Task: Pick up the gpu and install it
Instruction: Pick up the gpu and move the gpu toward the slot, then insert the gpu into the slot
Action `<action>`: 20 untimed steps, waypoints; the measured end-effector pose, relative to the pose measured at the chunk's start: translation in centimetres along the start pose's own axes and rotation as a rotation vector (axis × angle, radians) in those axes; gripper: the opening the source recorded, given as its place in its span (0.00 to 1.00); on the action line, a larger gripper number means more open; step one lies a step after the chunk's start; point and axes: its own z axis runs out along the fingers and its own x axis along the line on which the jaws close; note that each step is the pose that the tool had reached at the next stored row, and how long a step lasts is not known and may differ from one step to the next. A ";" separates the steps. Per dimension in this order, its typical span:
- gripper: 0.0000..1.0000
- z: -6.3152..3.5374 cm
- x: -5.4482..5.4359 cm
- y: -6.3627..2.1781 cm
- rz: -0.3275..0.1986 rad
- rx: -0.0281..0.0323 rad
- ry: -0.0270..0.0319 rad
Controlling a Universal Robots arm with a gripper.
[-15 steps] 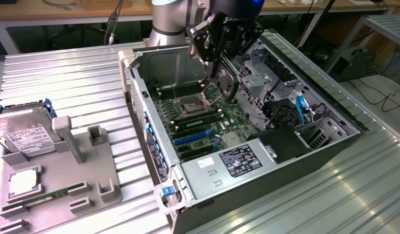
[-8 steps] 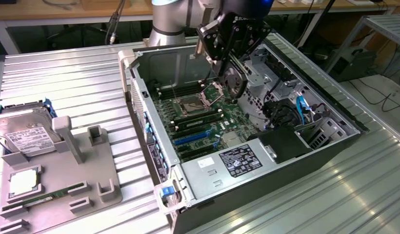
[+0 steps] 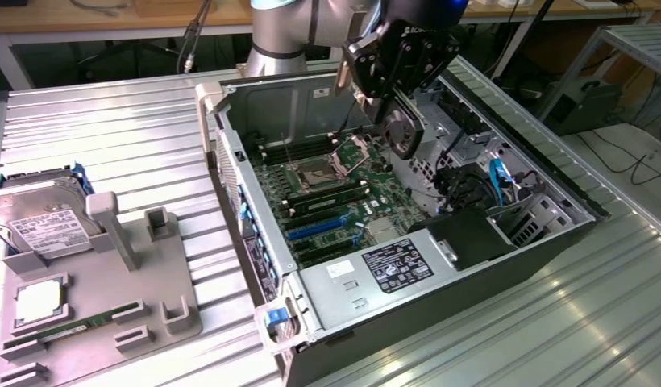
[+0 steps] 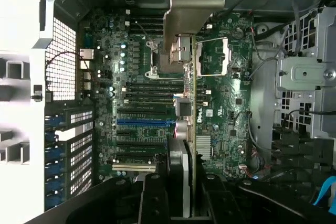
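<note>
Little margin: holds the gpu (image 4: 194, 103) clamped in the gripper (image 4: 186, 192) above the motherboard (image 4: 231, 124), risks missing the blue slot (image 4: 142, 121), scraping chips if tilted.

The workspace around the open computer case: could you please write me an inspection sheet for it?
Surface: ribbed metal table bearing the open computer case.
Job's things: gpu held edge-on above the motherboard, not yet seated.
Clutter: grey fixture holding a hard drive and a memory stick.
Grippers: gripper shut on the gpu.
Cables: blue cable and black wires inside the case.
Surroundings: wooden bench behind the table.
</note>
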 end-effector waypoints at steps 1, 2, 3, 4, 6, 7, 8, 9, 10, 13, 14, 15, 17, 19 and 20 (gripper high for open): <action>0.29 0.00 0.0 0.00 0.000 -0.0001 0.0000; 0.29 0.00 0.0 0.00 0.000 0.0000 0.0001; 0.29 0.00 0.0 0.00 0.000 0.0000 0.0000; 0.29 0.00 0.0 0.00 0.000 0.0000 0.0000; 0.29 0.00 0.0 0.00 0.000 0.0000 0.0001; 0.29 0.00 0.0 0.00 -0.002 0.0000 0.0001; 0.29 0.00 0.0 0.00 -0.016 0.0000 0.0006; 0.29 0.00 0.0 0.00 -0.026 -0.0001 0.0010; 0.29 0.00 0.0 0.00 -0.031 0.0000 0.0012; 0.29 0.01 0.0 -0.03 -0.044 -0.0003 0.0016; 0.29 0.01 0.0 -0.03 -0.051 -0.0004 0.0019; 0.29 0.00 0.0 -0.03 -0.060 -0.0003 0.0023; 0.29 0.00 0.0 -0.03 -0.073 -0.0003 0.0028; 0.29 0.00 0.0 -0.03 -0.082 -0.0003 0.0032; 0.29 0.00 0.0 -0.03 -0.087 -0.0003 0.0034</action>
